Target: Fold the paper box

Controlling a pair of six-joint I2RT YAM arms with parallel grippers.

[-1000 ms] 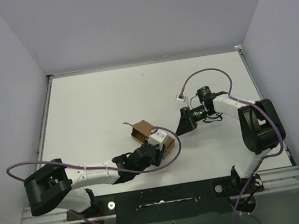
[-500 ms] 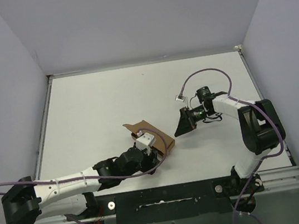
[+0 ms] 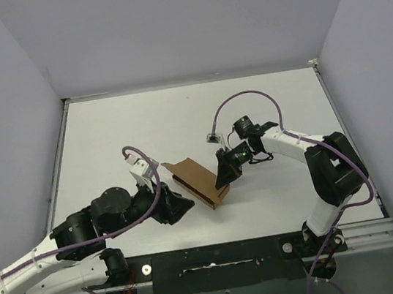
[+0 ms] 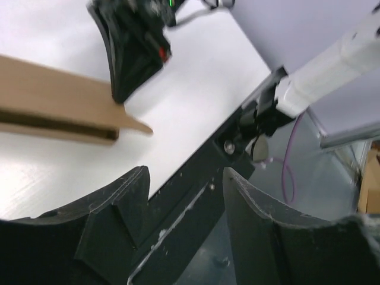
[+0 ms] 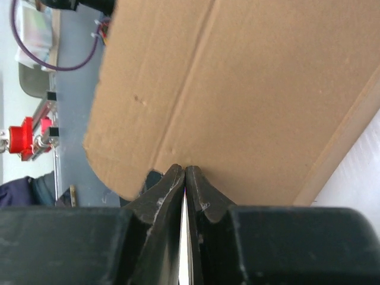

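The paper box (image 3: 198, 180) is a brown cardboard piece lying folded fairly flat near the middle of the table. My left gripper (image 3: 181, 207) is open and empty, just left of the box and not touching it. In the left wrist view (image 4: 184, 178) its jaws stand apart, with the box (image 4: 56, 110) ahead at the left. My right gripper (image 3: 223, 175) is shut, its tips pressed against the box's right edge. In the right wrist view (image 5: 185, 170) the closed tips touch a cardboard panel (image 5: 249, 89) that fills much of the frame.
A black mounting strip (image 3: 206, 260) runs along the near table edge, with the arm bases on it. Grey walls close the left, right and far sides. Purple cables (image 3: 241, 99) loop above the arms.
My left gripper has let go of the box and drawn back to its left. My right gripper has moved left onto the box's right edge. The box now lies flatter.
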